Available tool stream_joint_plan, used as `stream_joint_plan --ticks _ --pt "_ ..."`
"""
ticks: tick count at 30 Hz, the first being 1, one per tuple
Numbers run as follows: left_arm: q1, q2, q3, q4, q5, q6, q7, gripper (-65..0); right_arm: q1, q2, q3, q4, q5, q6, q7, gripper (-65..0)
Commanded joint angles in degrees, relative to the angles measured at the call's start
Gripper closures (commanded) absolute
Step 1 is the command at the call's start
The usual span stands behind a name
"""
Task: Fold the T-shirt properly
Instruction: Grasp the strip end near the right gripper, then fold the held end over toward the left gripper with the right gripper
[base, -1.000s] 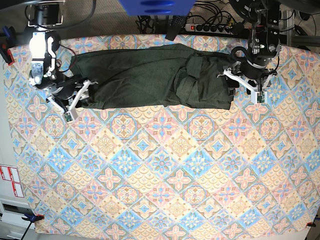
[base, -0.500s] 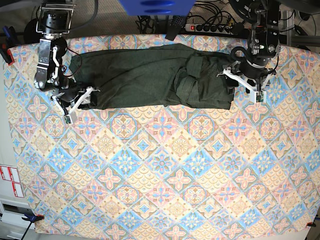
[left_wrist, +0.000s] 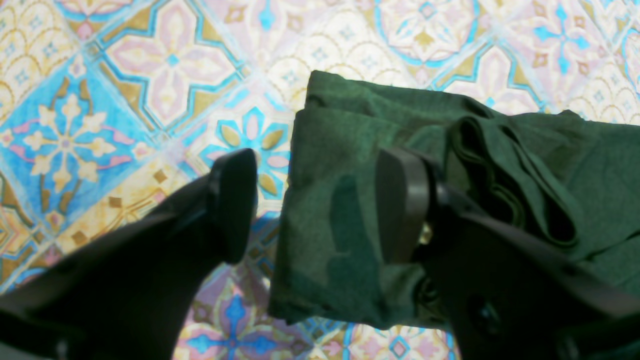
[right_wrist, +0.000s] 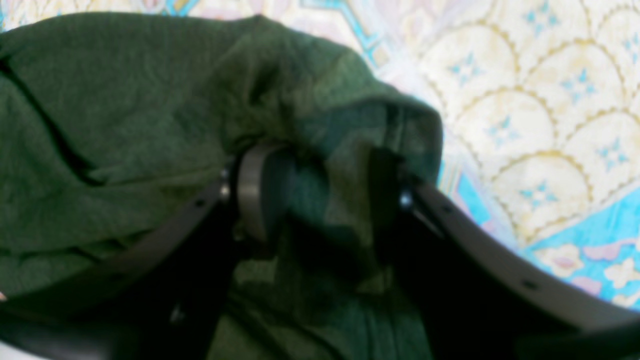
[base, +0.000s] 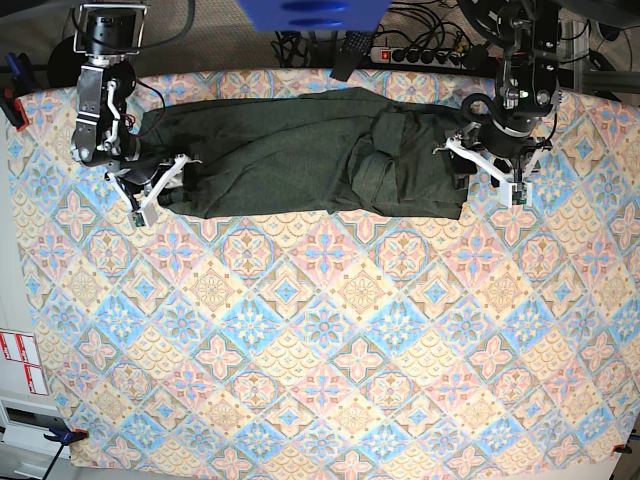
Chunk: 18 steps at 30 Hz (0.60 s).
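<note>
The dark olive-green T-shirt lies stretched along the far side of the patterned tablecloth, with bunched folds right of its middle. My right gripper is at the shirt's left end. In the right wrist view its fingers stand apart with a raised fold of the shirt between them. My left gripper is at the shirt's right end. In the left wrist view it is open and straddles the shirt's edge, with one finger over the cloth and one over the table.
The patterned tablecloth covers the whole table. A power strip and cables lie behind the far edge, next to a blue object. Red-and-white labels sit off the table's left side.
The right arm has moved up and right onto the shirt's left end, and its white wrist part has turned away. The left arm and the shirt have barely moved.
</note>
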Motion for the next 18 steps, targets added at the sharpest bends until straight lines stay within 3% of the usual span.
stream_joint_plan --ticks 1,5,13,18 --pt "0.09 -0.5 -0.12 0.85 -0.07 -0.05 -1.13 -37.5 -0.37 0.7 0.57 0.87 0.02 0.09 -0.28 -27.9" --pt "0.18 -0.5 -0.12 0.85 -0.07 -0.05 -1.13 -37.5 -1.16 0.7 3.48 1.75 0.02 0.09 -0.28 -28.2" --pt "0.09 -0.59 1.73 0.85 -0.07 -0.05 -1.22 -37.5 -3.71 0.79 5.15 4.39 -0.07 0.09 -0.28 -45.8" --pt "0.09 -0.5 2.7 0.85 -0.07 -0.05 -1.3 -37.5 -4.15 0.79 5.06 4.48 -0.07 0.09 -0.28 -48.0"
